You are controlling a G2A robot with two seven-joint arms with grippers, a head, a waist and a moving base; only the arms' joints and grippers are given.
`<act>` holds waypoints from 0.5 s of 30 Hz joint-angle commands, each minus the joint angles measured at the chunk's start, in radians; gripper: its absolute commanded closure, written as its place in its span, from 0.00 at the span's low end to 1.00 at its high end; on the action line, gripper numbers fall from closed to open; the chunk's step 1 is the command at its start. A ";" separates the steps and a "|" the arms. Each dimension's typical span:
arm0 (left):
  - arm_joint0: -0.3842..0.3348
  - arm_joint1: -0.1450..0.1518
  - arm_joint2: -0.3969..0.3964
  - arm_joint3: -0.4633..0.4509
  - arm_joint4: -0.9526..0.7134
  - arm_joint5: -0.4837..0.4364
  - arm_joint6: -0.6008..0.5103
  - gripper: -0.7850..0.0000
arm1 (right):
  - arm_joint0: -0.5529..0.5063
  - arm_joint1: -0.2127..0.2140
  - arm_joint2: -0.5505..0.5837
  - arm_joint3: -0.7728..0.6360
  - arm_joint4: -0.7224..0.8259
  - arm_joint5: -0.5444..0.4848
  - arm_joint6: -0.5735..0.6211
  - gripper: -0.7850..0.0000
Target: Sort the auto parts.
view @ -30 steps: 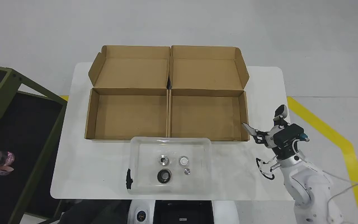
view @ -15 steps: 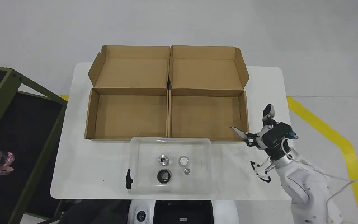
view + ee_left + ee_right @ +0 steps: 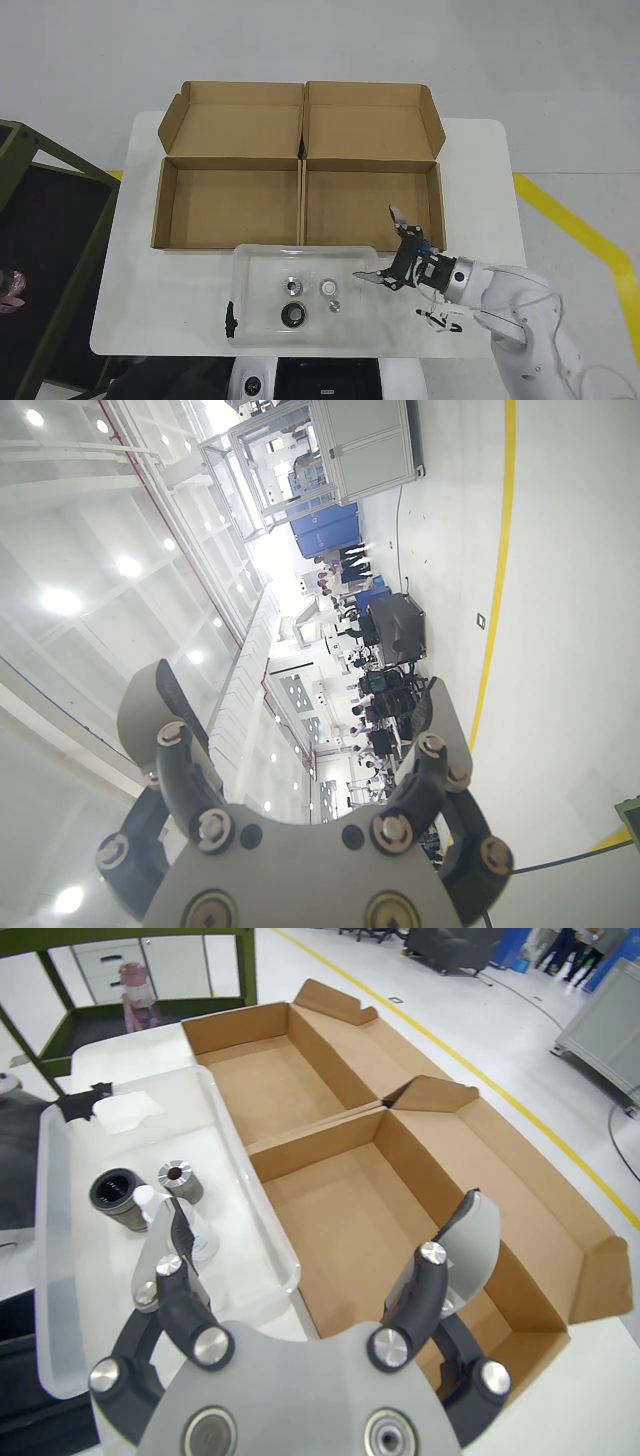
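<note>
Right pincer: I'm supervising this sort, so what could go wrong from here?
1. The right pincer hangs wide open, one finger over the clear bin, the other over the right cardboard box; coming down there, it may strike the bin's rim or the box's front wall.
2. The black bearing, slotted metal sleeve and small bottle stand close together, so wide fingers may topple a neighbour.
</note>
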 commanded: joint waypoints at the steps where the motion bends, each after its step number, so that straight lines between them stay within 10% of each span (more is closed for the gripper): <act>1: 0.000 0.000 0.000 0.000 0.000 0.000 0.000 0.00 | 0.011 0.001 -0.023 -0.003 0.015 -0.011 0.036 0.00; 15: 0.000 0.000 0.000 0.000 0.000 0.000 0.000 0.00 | 0.056 0.014 -0.173 -0.019 0.016 -0.036 0.216 0.00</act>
